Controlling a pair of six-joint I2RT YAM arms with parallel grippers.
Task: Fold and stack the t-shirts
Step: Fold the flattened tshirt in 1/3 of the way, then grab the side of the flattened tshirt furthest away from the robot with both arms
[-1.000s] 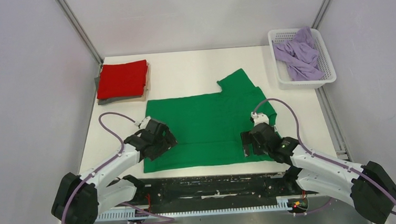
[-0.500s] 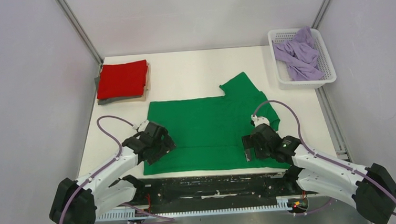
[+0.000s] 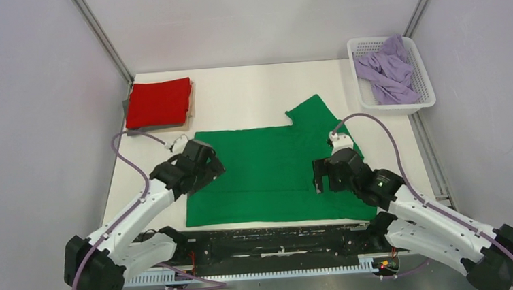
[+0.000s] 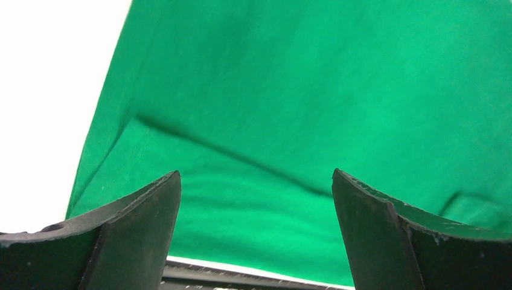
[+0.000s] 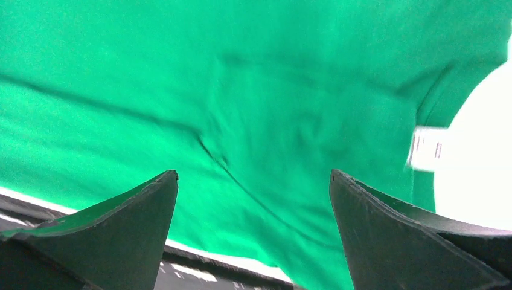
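A bright green t-shirt [image 3: 269,175] lies spread flat on the white table, one sleeve pointing to the far side. My left gripper [image 3: 207,177] hovers over its left edge, open and empty. My right gripper [image 3: 320,179] hovers over its right part, open and empty. In the left wrist view the green cloth [image 4: 302,90] fills the space between the fingers [image 4: 136,232] of the left gripper [image 4: 256,181]. In the right wrist view the right gripper [image 5: 253,178] is above the cloth [image 5: 272,90], with the white neck tag [image 5: 425,148] to the right. A folded red t-shirt [image 3: 159,102] tops a grey/tan stack [image 3: 145,130].
A white mesh basket [image 3: 429,99] at the far right holds a crumpled lavender t-shirt [image 3: 388,71]. Grey walls with metal posts close in the left, right and far sides. A black rail [image 3: 274,243] runs along the near table edge.
The green t-shirt has slid slightly toward the near edge. Both grippers have risen almost straight up from the cloth.
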